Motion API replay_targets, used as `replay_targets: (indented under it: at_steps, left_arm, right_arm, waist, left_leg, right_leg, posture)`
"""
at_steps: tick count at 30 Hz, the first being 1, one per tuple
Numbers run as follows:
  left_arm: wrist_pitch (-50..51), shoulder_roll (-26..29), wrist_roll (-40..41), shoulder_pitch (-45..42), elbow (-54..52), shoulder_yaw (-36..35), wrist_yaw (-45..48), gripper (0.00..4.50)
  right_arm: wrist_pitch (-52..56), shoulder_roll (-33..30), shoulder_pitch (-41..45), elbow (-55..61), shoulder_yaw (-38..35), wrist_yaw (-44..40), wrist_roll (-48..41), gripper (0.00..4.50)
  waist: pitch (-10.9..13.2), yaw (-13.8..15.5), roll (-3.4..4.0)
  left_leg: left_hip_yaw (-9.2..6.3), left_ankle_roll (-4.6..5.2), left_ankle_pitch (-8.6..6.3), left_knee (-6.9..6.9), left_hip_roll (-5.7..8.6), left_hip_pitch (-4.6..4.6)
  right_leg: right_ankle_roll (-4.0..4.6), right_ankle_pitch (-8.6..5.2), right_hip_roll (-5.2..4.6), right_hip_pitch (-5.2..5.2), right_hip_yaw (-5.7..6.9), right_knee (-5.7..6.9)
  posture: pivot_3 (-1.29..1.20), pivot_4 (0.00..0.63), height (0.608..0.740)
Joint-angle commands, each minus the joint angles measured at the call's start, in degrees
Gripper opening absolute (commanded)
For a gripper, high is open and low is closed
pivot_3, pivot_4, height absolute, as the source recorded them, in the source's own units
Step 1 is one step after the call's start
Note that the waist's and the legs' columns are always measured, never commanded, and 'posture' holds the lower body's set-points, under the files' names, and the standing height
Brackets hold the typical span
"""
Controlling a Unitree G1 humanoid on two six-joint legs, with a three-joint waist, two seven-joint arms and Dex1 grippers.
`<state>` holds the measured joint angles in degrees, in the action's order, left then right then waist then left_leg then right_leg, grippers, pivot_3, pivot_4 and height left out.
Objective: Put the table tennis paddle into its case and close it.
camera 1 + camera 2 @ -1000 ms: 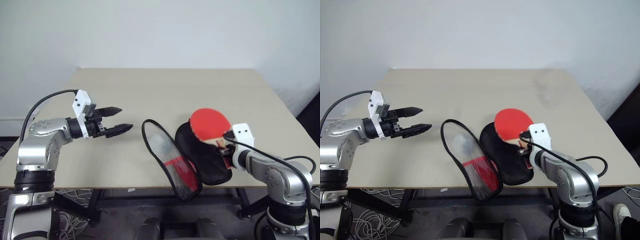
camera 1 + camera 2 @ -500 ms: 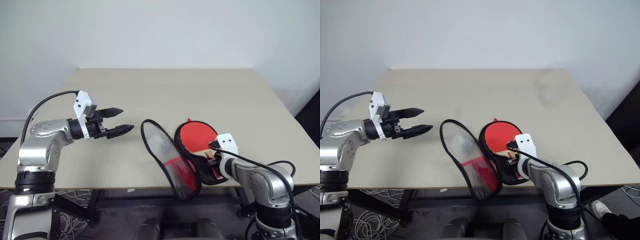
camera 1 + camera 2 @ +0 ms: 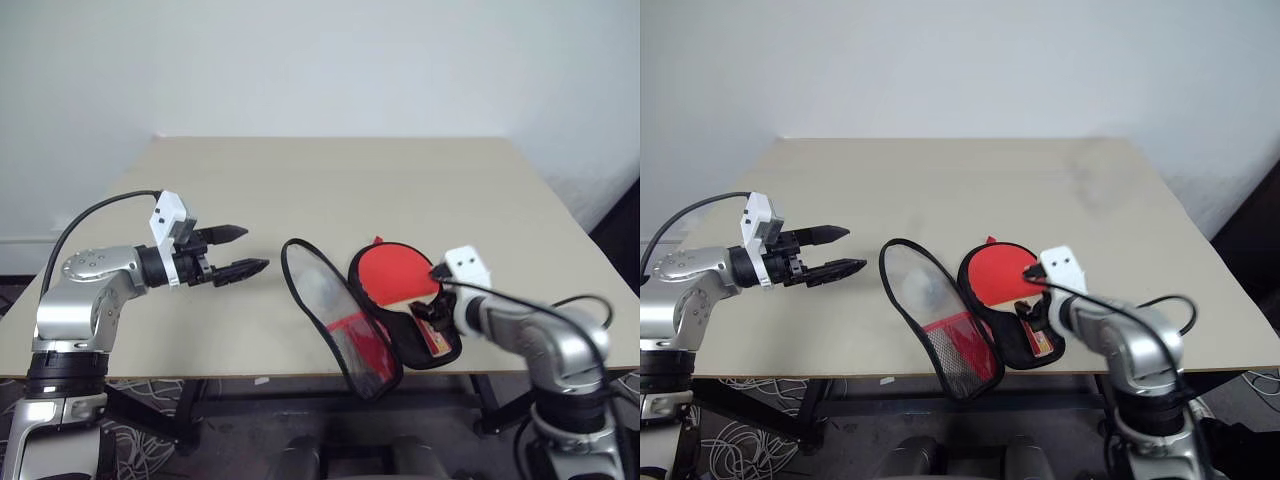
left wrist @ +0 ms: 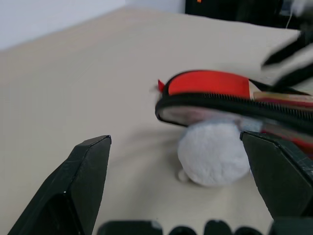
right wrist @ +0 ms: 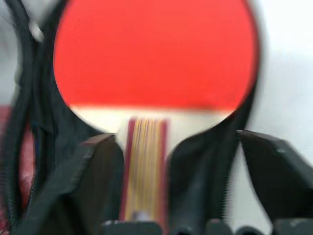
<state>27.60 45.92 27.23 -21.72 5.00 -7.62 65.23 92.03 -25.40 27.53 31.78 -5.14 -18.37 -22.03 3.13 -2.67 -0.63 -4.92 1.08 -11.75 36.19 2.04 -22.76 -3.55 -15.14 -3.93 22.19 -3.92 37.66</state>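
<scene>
The table tennis paddle (image 3: pixel 393 271) lies red face up in the black-lined half of the case (image 3: pixel 430 352), its wooden handle (image 5: pixel 145 166) pointing toward my right gripper. The case's other half, the lid (image 3: pixel 325 300) with its clear panel, stands tilted open to the left of the paddle. My right gripper (image 3: pixel 424 311) hovers open just over the handle, one finger on each side, touching nothing. My left gripper (image 3: pixel 252 248) is open and empty, held above the table to the left of the lid and pointing at it.
The case sits near the front edge of the beige table (image 3: pixel 350 180), and the lid's lower end hangs over that edge. Bare tabletop stretches behind the case and on both sides. A white wall stands behind the table.
My right gripper brought the paddle down from above the case into its black half, then opened, let go and lifted a little. The left gripper has barely moved.
</scene>
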Motion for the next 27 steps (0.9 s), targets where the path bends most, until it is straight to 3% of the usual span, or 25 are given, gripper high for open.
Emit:
replay_targets:
  at_steps: [1,5,13,16,20,27]
  left_arm:
    - [-1.82,-0.5,-1.1,-0.94,-3.35,1.75,0.16,4.11]
    - [-2.6,-4.4,-5.07,-2.04,-5.7,9.17,-1.09,2.8]
    - [-3.75,-19.48,-8.4,-10.61,-3.86,18.27,-6.24,0.03]
    - [-4.44,-26.48,-9.94,-17.07,0.66,19.87,-9.57,0.03]
    - [-4.64,-30.6,-10.52,-20.34,2.23,20.98,-10.1,0.03]
    - [2.85,-26.63,-7.45,-11.95,-7.15,22.17,-7.12,0.03]
  right_arm:
    - [-0.3,-5.82,5.47,1.81,-4.9,-8.1,-6.18,4.5]
    - [-5.0,-10.69,11.0,-3.07,-4.52,-10.58,-6.82,4.5]
    - [-10.56,-10.33,16.47,-9.0,-3.79,-8.95,-5.59,4.5]
    - [-12.64,-11.13,16.61,-11.11,-3.33,-8.3,-4.71,4.5]
    - [-16.03,-13.12,17.66,-15.09,-3.27,-7.85,-3.01,4.5]
    - [-23.49,-16.37,21.05,-22.46,-0.64,-9.02,-0.13,4.5]
  waist:
    - [-0.01,0.02,-0.02]
    - [0.0,0.02,-0.03]
    - [-0.02,0.14,-0.13]
    - [-0.01,0.37,-0.13]
    - [-0.01,0.39,-0.09]
    - [-0.03,-0.23,0.06]
  left_leg:
    - [-0.01,0.0,0.0,0.0,-0.01,0.0]
    - [-0.01,0.0,0.0,0.02,-0.06,0.0]
    - [-0.04,0.02,0.01,0.05,0.04,-0.1]
    - [-0.04,0.04,0.02,0.18,0.17,-0.16]
    - [0.03,0.11,-0.03,0.3,0.21,-0.18]
    - [0.16,0.11,-0.03,0.1,0.08,-0.05]
  right_leg:
    - [-0.02,-0.01,0.0,-0.02,0.04,-0.02]
    - [-0.1,-0.06,-0.09,-0.13,0.08,-0.1]
    - [0.01,0.02,-0.05,-0.21,0.06,-0.06]
    - [-0.01,0.02,-0.07,-0.23,0.07,-0.03]
    - [-0.04,0.01,-0.06,-0.26,0.06,-0.05]
    - [-0.02,0.01,0.03,-0.15,-0.16,0.02]
  posture:
    - [0.0,0.0,0.734]
    - [0.0,0.0,0.734]
    - [0.0,0.0,0.734]
    - [0.0,0.0,0.734]
    - [0.0,0.0,0.734]
    - [0.0,0.0,0.734]
